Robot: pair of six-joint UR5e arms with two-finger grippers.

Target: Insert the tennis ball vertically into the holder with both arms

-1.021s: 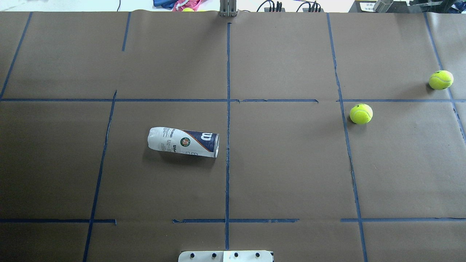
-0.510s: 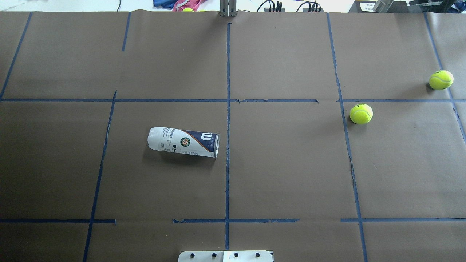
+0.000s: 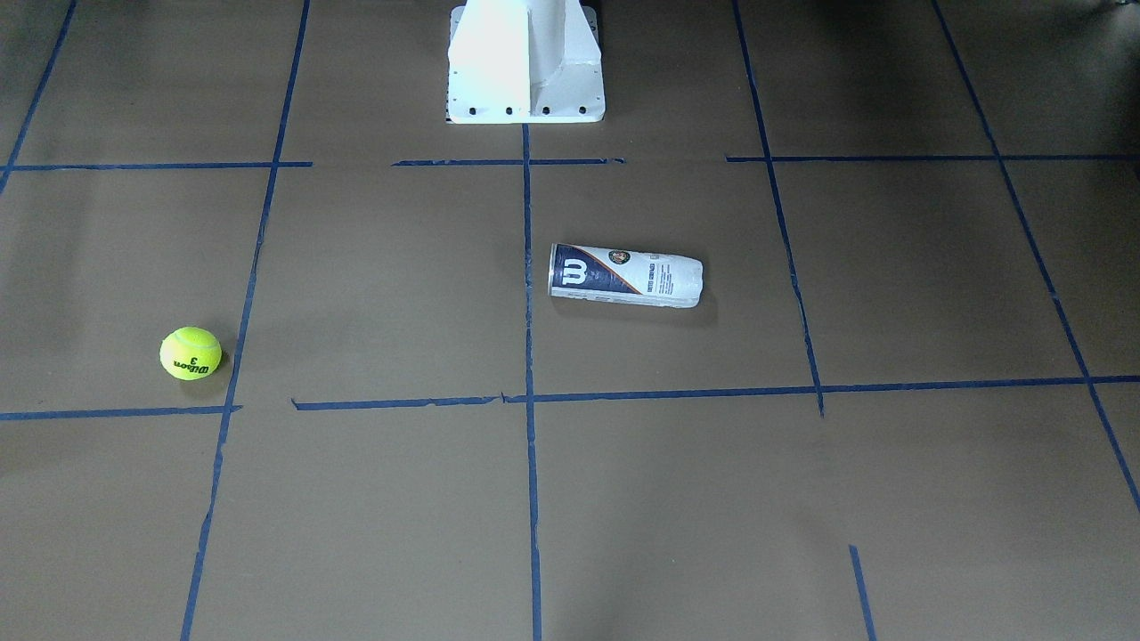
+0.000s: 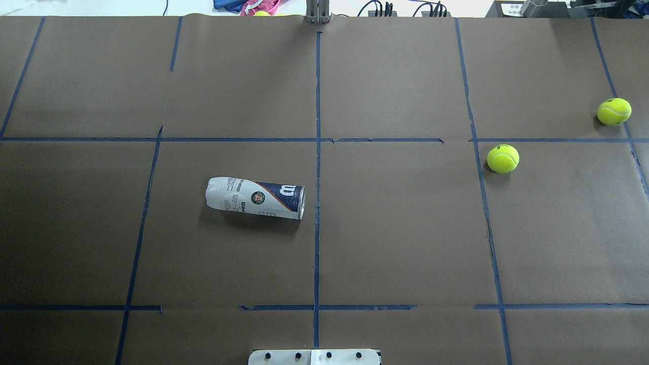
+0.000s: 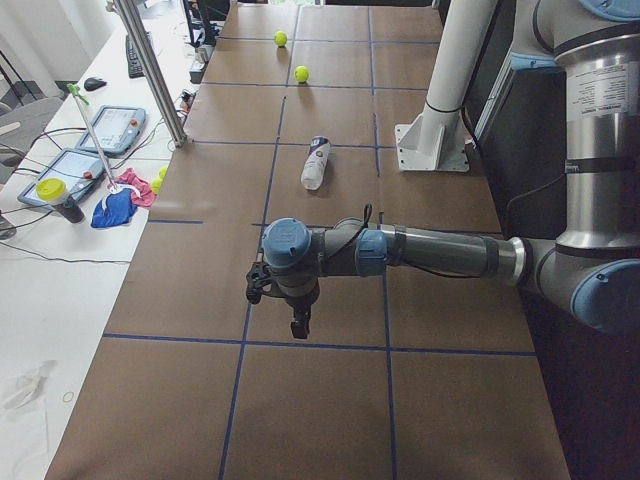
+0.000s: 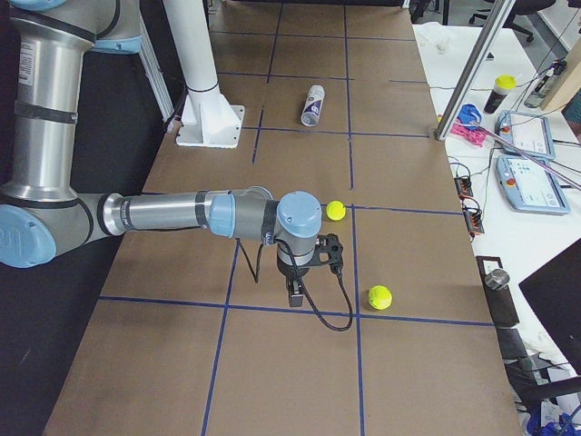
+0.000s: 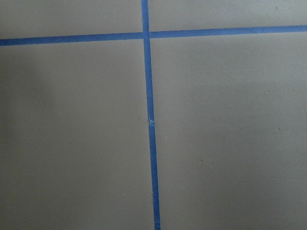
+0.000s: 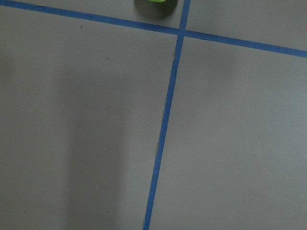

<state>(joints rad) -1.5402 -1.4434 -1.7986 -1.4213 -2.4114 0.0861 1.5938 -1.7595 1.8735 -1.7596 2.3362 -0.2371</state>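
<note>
The holder [image 4: 256, 197] lies on its side on the brown table, left of the centre tape line, its mouth toward that line; it also shows in the front view [image 3: 625, 276]. A tennis ball [image 4: 503, 158] with black "Wilson 3" print [image 3: 190, 352] rests far to the right. The left gripper [image 5: 298, 322] hangs over bare table far from the holder. The right gripper [image 6: 295, 292] hangs over bare table. Both grippers show only in the side views, and they are open. The right wrist view catches a ball's edge [image 8: 154, 1].
A second tennis ball [image 4: 614, 111] sits near the far right edge. The white pedestal base [image 3: 525, 62] stands at the robot's side. A metal post [image 6: 472, 73] and tablets [image 6: 531, 173] line the far table edge. Blue tape lines grid the paper.
</note>
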